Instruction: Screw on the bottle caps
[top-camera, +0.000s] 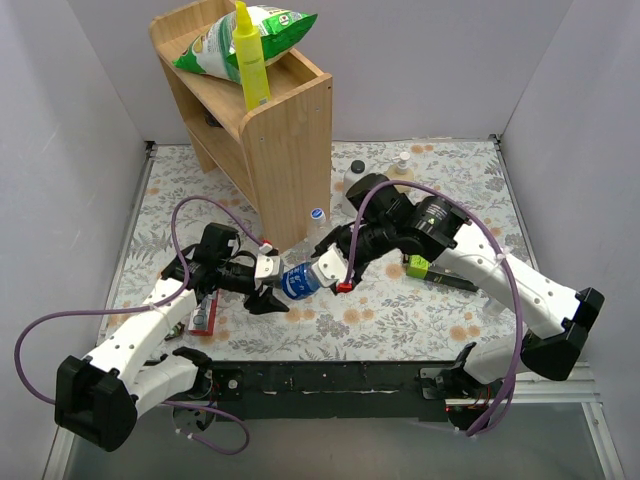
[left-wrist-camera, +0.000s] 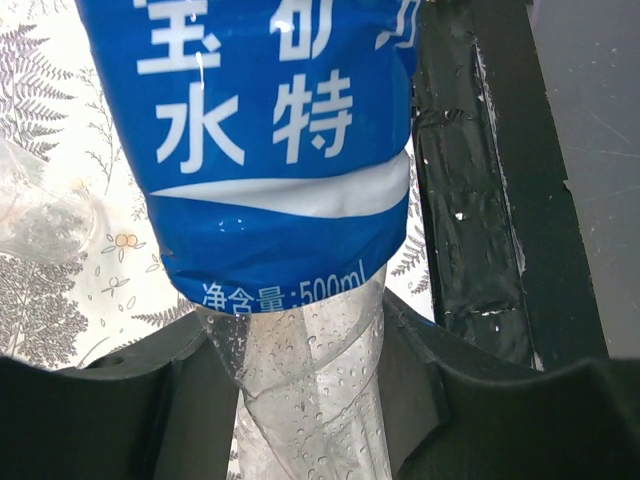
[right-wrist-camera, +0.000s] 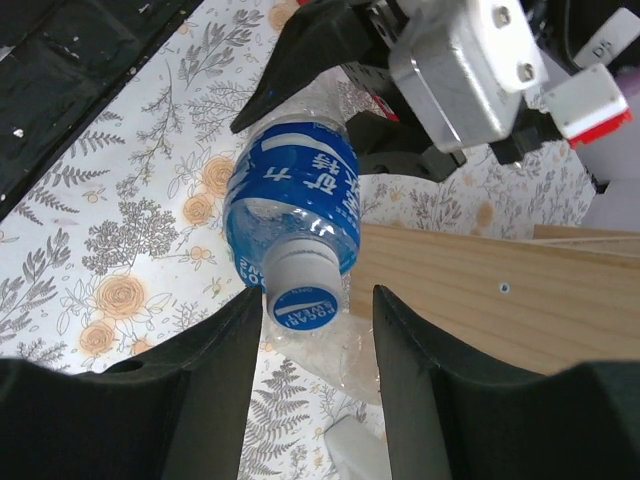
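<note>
My left gripper (top-camera: 268, 292) is shut on the base end of the blue-label bottle (top-camera: 297, 281) and holds it on its side, neck toward the right arm. In the left wrist view the bottle (left-wrist-camera: 280, 150) fills the frame between the fingers (left-wrist-camera: 150, 410). A whitish cap with a blue top (right-wrist-camera: 303, 291) sits on its neck. My right gripper (right-wrist-camera: 317, 296) is open around this cap, its left finger (right-wrist-camera: 225, 350) close beside it; it also shows in the top view (top-camera: 336, 270). The plain bottle (top-camera: 313, 232) stands by the shelf with a blue cap (top-camera: 317, 213) on it.
A wooden shelf (top-camera: 270, 140) stands at the back left with a green bag (top-camera: 240, 40) and a yellow bottle (top-camera: 250, 60) on top. A white dark-capped bottle (top-camera: 356, 176) and a pump bottle (top-camera: 402, 164) stand behind. A green block (top-camera: 417, 266) lies right of centre.
</note>
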